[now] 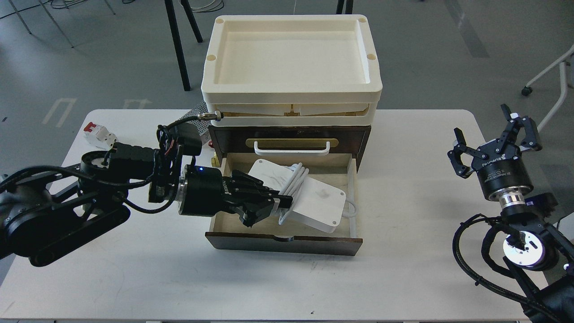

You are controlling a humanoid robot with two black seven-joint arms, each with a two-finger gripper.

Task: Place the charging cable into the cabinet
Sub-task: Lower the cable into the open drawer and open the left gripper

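Observation:
The charging cable (309, 197), a flat white block with whitish cord coiled round its middle, is above the open pale wood drawer (224, 224) of the dark brown cabinet (363, 139). My left gripper (280, 204) reaches in from the left and is shut on the cable's coiled cord. I cannot tell whether the block touches the drawer floor. A cord loop sticks out at its right end. My right gripper (491, 137) is open and empty at the table's right edge, far from the cabinet.
Cream trays (291, 96) are stacked on the cabinet. A white-and-red breaker block (98, 134) lies at the back left. A perforated metal box (193, 117) shows behind my left arm. The cabinet's upper drawer has a white bar handle (291, 150).

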